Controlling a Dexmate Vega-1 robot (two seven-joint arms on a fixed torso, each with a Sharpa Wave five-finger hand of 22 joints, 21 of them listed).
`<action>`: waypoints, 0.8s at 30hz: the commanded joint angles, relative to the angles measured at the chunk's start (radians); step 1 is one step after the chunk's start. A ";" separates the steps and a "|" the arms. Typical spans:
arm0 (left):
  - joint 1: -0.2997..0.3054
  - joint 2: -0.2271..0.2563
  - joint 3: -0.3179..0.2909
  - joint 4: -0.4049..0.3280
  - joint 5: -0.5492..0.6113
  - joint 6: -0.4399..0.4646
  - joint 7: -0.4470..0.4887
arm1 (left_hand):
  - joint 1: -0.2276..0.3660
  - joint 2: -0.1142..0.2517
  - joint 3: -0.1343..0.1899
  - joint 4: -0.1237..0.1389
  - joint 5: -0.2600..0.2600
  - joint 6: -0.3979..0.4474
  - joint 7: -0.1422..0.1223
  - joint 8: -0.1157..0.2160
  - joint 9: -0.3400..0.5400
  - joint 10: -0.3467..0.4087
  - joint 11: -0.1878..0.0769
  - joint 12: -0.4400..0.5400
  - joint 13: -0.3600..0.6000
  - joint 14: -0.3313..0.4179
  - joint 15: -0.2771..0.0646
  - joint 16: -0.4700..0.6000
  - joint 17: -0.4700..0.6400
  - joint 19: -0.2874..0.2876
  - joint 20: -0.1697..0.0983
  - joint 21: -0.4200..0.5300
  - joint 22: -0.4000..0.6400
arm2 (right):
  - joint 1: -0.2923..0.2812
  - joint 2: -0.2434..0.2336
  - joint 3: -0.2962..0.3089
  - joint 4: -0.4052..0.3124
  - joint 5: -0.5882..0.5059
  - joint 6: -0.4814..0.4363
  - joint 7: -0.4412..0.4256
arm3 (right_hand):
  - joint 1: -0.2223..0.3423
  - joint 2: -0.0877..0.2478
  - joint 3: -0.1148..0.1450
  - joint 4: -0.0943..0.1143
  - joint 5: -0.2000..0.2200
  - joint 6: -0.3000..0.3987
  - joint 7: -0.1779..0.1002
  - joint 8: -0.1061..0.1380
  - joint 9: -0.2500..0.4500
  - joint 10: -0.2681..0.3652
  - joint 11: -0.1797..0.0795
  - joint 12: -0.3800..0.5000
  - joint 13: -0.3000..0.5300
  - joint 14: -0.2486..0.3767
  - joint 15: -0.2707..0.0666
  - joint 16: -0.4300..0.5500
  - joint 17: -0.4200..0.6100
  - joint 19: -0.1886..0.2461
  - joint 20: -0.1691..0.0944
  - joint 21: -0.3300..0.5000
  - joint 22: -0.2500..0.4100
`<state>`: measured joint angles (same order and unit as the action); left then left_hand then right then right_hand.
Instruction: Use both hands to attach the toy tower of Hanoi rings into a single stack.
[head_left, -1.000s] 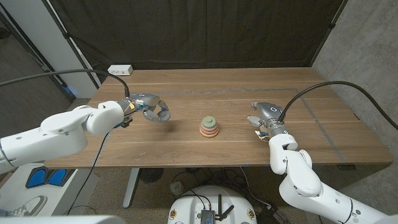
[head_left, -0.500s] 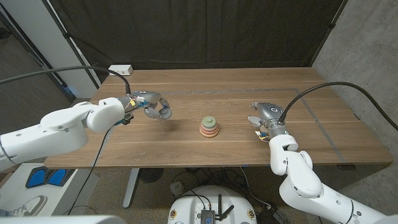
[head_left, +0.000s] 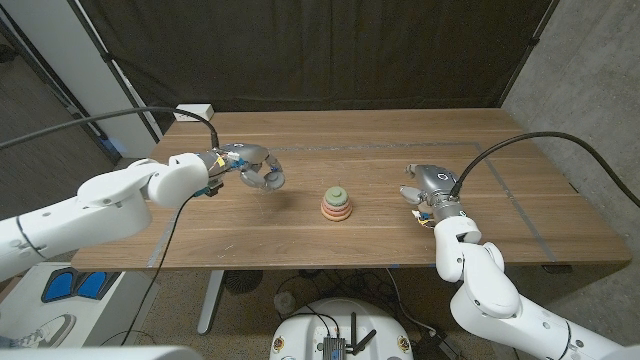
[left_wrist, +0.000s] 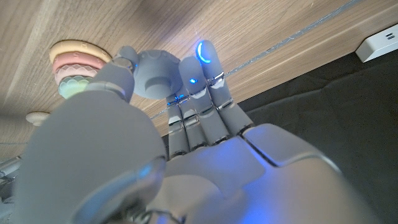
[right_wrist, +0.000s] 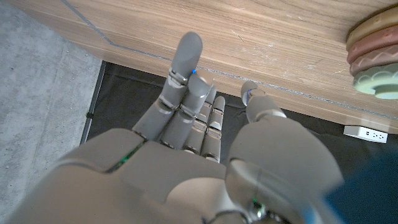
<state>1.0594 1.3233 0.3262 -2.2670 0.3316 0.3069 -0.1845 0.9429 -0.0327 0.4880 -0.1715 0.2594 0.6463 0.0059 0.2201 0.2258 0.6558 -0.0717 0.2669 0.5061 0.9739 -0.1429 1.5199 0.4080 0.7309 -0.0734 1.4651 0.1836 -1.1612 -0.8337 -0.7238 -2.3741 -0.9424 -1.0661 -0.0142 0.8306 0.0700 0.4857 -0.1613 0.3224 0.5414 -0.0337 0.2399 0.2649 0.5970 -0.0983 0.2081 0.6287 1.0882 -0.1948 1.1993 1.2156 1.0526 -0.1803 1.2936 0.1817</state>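
Stack stood at the table's centre: orange base ring, pink above, green on top. Your left hand hovered left of it, pinching a grey-blue ring between thumb and fingers; the left wrist view showed that ring's round face plainly. Your right hand waited right of the stack, fingers apart, holding nothing.

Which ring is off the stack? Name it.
The grey ring, pinched in the left hand to the left of the stack. The green, pink and orange rings all sit piled on the stack.
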 joint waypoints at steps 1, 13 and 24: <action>-0.109 -0.112 0.086 0.052 0.047 -0.059 -0.042 | -0.003 0.007 -0.004 0.003 0.006 0.010 -0.001 -0.003 0.005 0.090 -0.080 -0.001 0.007 0.006 -0.076 -0.002 0.002 0.008 -0.129 0.008 0.002 | -0.002 -0.003 0.001 -0.003 0.021 -0.018 -0.022 | -0.004 -0.001 0.008 0.001 0.010 0.008 -0.005 -0.002 0.001 0.007 0.000 0.009 0.002 0.007 -0.025 0.010 0.003 0.003 -0.038 -0.004 0.002; -0.175 -0.183 0.133 0.098 0.079 -0.132 -0.086 | -0.003 0.006 -0.005 0.003 0.008 0.014 -0.002 -0.005 0.006 0.092 -0.083 -0.005 0.009 0.007 -0.076 -0.003 0.003 0.008 -0.129 0.009 0.002 | -0.001 -0.009 -0.003 -0.009 0.039 -0.035 -0.038 | -0.006 -0.001 0.011 0.000 0.012 0.010 -0.004 -0.002 0.001 0.008 0.000 0.008 0.003 0.004 -0.025 0.009 0.000 0.003 -0.038 -0.004 0.002; -0.221 -0.234 0.168 0.127 0.105 -0.180 -0.126 | -0.004 0.008 -0.006 0.004 0.009 0.016 -0.002 -0.007 0.007 0.097 -0.079 -0.009 0.011 0.006 -0.076 -0.005 0.005 0.007 -0.129 0.009 0.002 | -0.008 -0.023 -0.002 -0.020 0.057 -0.048 -0.065 | -0.008 -0.001 0.014 0.000 0.014 0.010 -0.004 -0.004 0.001 0.008 0.000 0.006 0.004 0.004 -0.025 0.011 0.001 0.003 -0.038 -0.004 0.002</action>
<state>0.8861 1.1430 0.4592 -2.1707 0.4126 0.1768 -0.2742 0.9346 -0.0366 0.4810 -0.1699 0.2630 0.6552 0.0044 0.2164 0.2312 0.6674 -0.0737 0.2581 0.5124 0.9737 -0.1430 1.5160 0.4107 0.7310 -0.0733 1.4683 0.1836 -1.1650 -0.8462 -0.7244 -2.3851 -0.9024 -1.0989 -0.0568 0.8306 0.0700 0.4925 -0.1599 0.3292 0.5449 -0.0374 0.2399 0.2649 0.5969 -0.0983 0.2081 0.6286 1.0882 -0.1948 1.2069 1.2127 1.0526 -0.1803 1.2936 0.1817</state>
